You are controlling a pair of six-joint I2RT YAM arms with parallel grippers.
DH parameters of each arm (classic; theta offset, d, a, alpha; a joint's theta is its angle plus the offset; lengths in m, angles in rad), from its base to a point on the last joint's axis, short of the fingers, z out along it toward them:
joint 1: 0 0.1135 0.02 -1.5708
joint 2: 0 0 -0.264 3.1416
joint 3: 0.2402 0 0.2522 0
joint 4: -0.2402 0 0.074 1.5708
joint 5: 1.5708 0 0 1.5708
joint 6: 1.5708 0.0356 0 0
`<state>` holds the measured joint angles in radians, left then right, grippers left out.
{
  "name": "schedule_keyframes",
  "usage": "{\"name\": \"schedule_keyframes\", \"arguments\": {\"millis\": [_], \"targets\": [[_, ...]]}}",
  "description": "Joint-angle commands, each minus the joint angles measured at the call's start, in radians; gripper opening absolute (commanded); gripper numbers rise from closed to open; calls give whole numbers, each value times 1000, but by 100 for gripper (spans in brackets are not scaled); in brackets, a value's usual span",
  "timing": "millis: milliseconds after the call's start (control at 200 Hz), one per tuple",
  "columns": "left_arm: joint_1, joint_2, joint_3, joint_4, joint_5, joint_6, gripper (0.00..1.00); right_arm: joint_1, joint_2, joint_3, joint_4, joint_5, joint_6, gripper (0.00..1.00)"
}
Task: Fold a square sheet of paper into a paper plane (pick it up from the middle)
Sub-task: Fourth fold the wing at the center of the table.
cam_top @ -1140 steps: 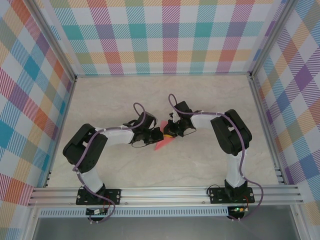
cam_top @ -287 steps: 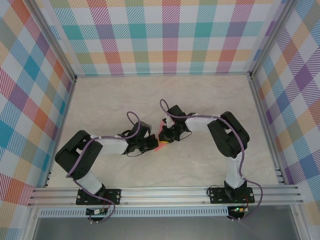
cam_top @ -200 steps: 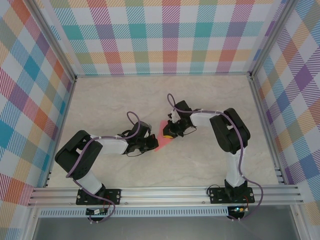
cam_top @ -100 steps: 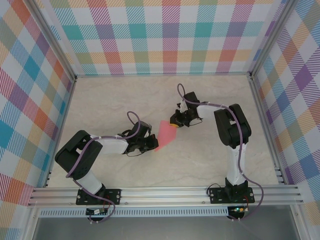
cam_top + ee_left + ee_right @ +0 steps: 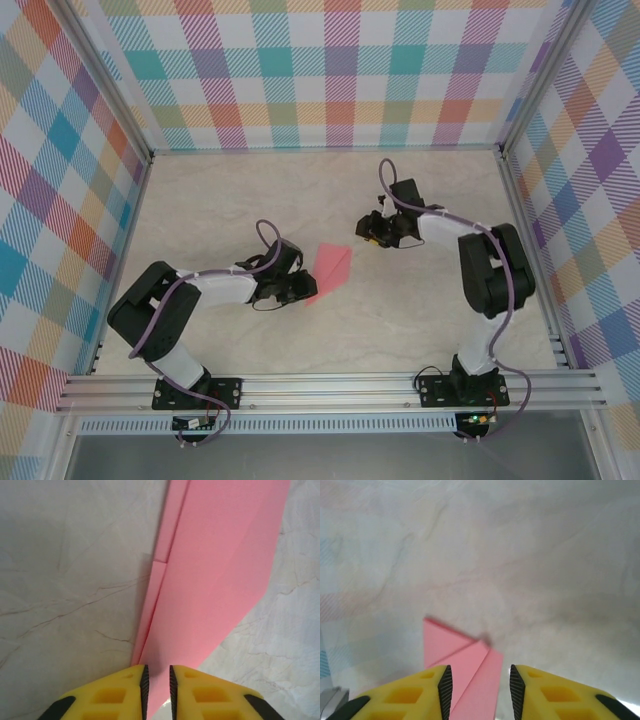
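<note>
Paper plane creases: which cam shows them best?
Left wrist: the paper plane is close up, layered edges and creases clear, one end between the left gripper's open fingertips. Top external shows its small pink outline; right wrist catches one folded end.

The tabletop (image 5: pixel 220 210) is pale cream with thin grey marble veins. Plaid panels in pastel colours stand along its edges: a far panel (image 5: pixel 330 70), a left panel (image 5: pixel 50 200) and a right panel (image 5: pixel 600 190). Aluminium posts (image 5: pixel 100 75) rise from both far corners. A grooved aluminium rail (image 5: pixel 330 385) runs along the near edge.
</note>
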<state>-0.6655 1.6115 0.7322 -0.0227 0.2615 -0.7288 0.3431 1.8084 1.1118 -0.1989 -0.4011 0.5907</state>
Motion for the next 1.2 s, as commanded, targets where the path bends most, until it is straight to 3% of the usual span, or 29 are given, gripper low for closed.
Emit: {"name": "schedule_keyframes", "arguments": {"millis": [0,260,565,880,1195], "targets": [[-3,-57,57,-76,-52,17,28,29,-90,-87,43,-13,52,43],[17,-119,56,-93,-177,-1,45,127,-164,-225,121,-28,172,59],[78,-200,-34,-86,-277,-26,75,211,-99,-254,204,25,296,62],[182,-237,-101,-20,-216,-16,90,235,-47,-255,273,37,377,62],[250,-243,-157,68,-133,-25,95,238,10,-209,273,27,393,62]]}}
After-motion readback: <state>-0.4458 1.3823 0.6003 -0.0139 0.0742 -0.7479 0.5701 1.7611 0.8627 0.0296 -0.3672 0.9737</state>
